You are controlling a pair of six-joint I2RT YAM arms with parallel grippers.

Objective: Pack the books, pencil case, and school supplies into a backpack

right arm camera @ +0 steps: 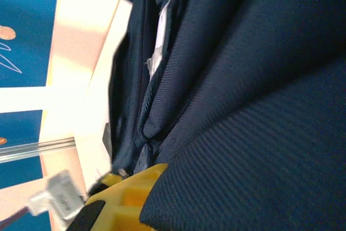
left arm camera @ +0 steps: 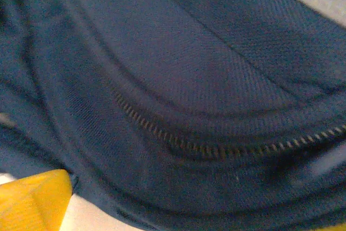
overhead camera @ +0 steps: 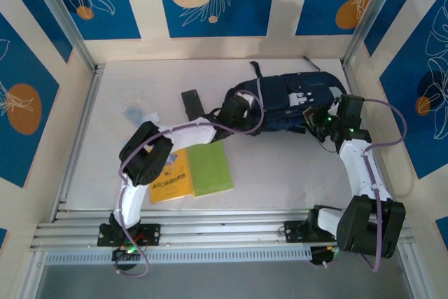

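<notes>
The navy backpack lies on its side at the back right of the table. My left gripper is at its left end, open, with the zipper just in front of one yellow finger. My right gripper is shut on a fold of backpack fabric at the bag's front right, and the fold drapes over its yellow finger. The yellow book and the green book lie side by side under the left arm. The dark pencil case and the small school supplies lie left of the bag.
Blue-and-cream panel walls with aluminium posts close in the table on three sides. Metal rails run along the near edge between the arm bases. Bare tabletop lies at the left.
</notes>
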